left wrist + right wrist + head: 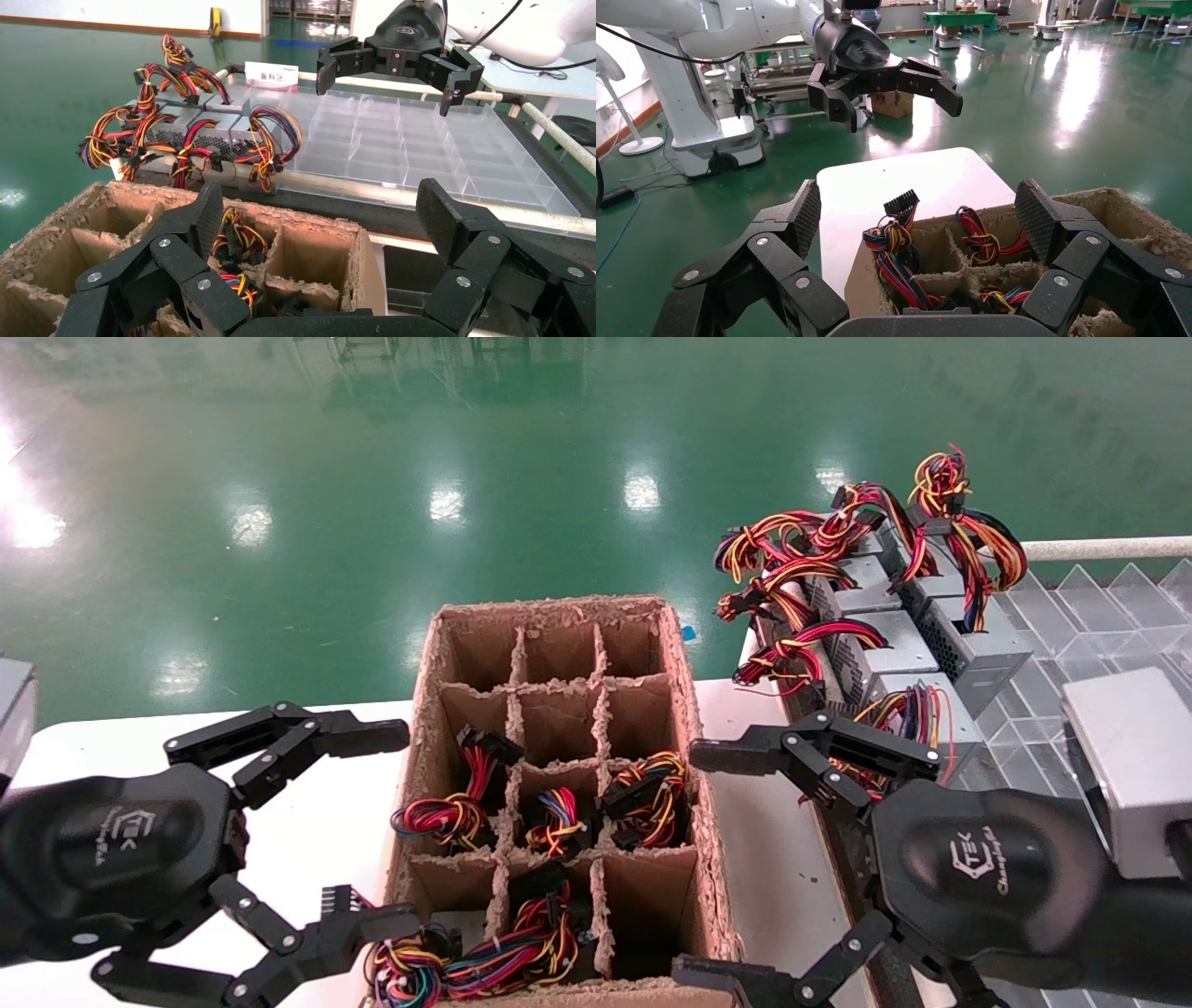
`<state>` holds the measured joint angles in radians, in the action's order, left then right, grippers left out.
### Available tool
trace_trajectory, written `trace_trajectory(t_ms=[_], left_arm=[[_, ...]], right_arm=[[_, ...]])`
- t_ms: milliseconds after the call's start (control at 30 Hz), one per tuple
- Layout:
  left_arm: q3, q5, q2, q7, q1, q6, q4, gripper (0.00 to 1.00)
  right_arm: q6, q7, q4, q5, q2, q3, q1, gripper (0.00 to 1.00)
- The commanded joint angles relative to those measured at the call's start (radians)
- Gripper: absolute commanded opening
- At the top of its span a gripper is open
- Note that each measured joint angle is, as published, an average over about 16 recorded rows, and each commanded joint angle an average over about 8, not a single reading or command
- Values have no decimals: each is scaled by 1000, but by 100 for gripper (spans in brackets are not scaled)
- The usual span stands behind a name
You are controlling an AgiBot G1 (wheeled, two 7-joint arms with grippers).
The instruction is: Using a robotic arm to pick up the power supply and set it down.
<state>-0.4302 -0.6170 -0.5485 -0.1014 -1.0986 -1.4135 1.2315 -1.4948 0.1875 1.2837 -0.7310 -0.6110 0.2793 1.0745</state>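
Observation:
The power supply [917, 714] is the nearest grey box in the row on the right rack, with a yellow, orange, red, purple and blue wire bundle; it also shows in the left wrist view [270, 133]. My right gripper [684, 864] hangs open just in front of it, over the strip between the rack and the cardboard box [684, 710], holding nothing. Its upper finger linkage overlaps the bundle in the head view. My left gripper [410, 826] is open at the box's left side, also holding nothing.
The divided cardboard box [365, 260] holds several wired units in its cells. Other grey power supplies [894, 645] with red-yellow-black wires stand behind the near one. A clear compartment tray [1090, 635] lies to the right. A white table [317, 822] carries the box.

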Motion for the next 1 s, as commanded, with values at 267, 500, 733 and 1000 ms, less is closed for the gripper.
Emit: trace_trajectory(t_ms=[267,500,733,1000], left_arm=[[0,0,0,0,0,0,0,100],[0,0,0,0,0,0,0,100],[0,0,0,0,0,0,0,100],[0,0,0,0,0,0,0,100]], right_arm=[[0,0,0,0,0,0,0,100],[0,0,0,0,0,0,0,100],[0,0,0,0,0,0,0,100],[0,0,0,0,0,0,0,100]])
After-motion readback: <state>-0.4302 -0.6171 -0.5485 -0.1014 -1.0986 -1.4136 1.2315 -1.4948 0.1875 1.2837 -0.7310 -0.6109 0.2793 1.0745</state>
